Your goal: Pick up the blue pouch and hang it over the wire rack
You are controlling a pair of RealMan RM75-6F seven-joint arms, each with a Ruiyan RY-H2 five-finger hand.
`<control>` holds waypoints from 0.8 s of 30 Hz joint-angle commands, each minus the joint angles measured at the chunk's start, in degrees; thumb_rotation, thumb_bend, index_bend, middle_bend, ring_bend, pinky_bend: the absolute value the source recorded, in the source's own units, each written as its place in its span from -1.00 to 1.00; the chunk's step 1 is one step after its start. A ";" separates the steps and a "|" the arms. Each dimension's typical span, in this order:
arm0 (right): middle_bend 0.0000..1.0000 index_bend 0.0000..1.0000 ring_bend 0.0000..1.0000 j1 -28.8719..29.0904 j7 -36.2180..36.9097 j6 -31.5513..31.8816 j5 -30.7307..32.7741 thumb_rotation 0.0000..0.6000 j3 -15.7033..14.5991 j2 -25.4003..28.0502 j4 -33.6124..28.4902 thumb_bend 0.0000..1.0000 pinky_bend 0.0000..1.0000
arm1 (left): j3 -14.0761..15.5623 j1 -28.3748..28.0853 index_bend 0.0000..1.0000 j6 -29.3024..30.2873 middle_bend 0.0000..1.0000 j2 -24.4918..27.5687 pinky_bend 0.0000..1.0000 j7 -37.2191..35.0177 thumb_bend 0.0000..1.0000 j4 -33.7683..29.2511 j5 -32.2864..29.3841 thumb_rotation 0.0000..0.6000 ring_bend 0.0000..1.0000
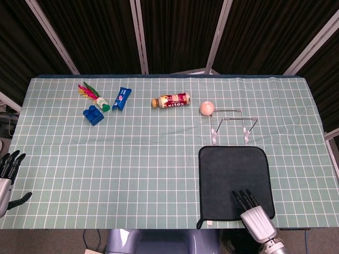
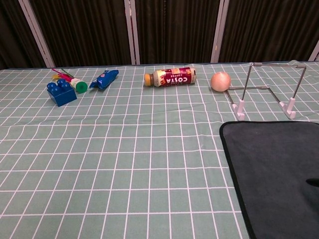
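— While both hands sit at the near table edge, where is the blue pouch (image 1: 121,98)?
— Far ahead of the left hand (image 1: 7,177), untouched, between a blue brick (image 1: 94,114) and a bottle (image 1: 170,100).
— Hand condition?
— Left hand empty, fingers spread. Right hand (image 1: 255,217) empty, fingers extended (over the black mat (image 1: 233,169)).
— The wire rack (image 1: 231,126)?
— Beyond the right hand, past the mat, bare.

both hands (image 1: 7,180) (image 1: 256,216) empty, fingers apart
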 commanded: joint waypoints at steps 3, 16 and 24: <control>-1.00 0.00 -1.00 -0.03 0.14 0.07 0.07 1.00 0.12 -0.18 0.29 -0.29 -1.00 | 0.02 0.04 -1.00 0.06 -1.00 0.02 -1.00 -0.07 -1.00 0.02 0.01 1.00 -1.00; -0.90 0.17 -1.00 0.12 1.75 0.33 0.18 1.00 0.47 -0.62 0.62 -0.18 -1.00 | 0.10 0.03 -1.00 0.07 -1.00 0.22 -1.00 -0.50 -1.00 -0.02 0.18 1.00 -1.00; -0.86 0.25 -1.00 0.61 5.45 -0.68 1.77 1.00 0.92 0.18 -1.95 -0.15 -1.00 | 0.04 -0.09 -1.00 -0.17 -1.00 0.33 -1.00 -0.69 -1.00 -0.08 0.01 1.00 -1.00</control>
